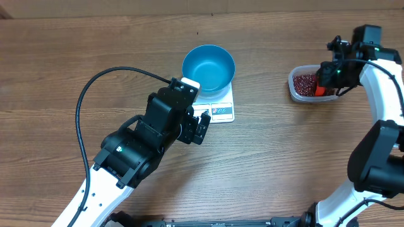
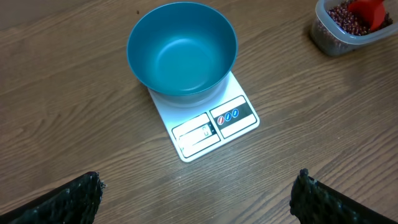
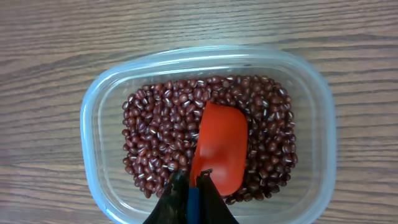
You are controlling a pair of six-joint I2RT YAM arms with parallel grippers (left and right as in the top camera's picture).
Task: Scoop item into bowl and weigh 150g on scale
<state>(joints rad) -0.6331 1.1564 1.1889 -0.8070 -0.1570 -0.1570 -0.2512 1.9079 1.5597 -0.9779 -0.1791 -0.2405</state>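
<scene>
The blue bowl (image 1: 209,67) (image 2: 181,53) stands empty on the white scale (image 1: 220,111) (image 2: 214,121). Dark red beans (image 3: 161,124) (image 1: 306,82) (image 2: 341,17) fill a clear plastic tub (image 3: 314,112) (image 1: 293,87) at the right. My right gripper (image 3: 192,182) (image 1: 328,79) is shut on the blue handle of a red scoop (image 3: 221,146) (image 2: 368,10) whose cup lies in the beans. My left gripper (image 2: 199,186) (image 1: 201,128) hangs open just in front of the scale, nothing between its fingers (image 2: 74,199).
A black cable (image 1: 95,88) loops over the wooden table (image 1: 63,57) left of the left arm. The tub sits well to the right of the scale, with bare wood between them.
</scene>
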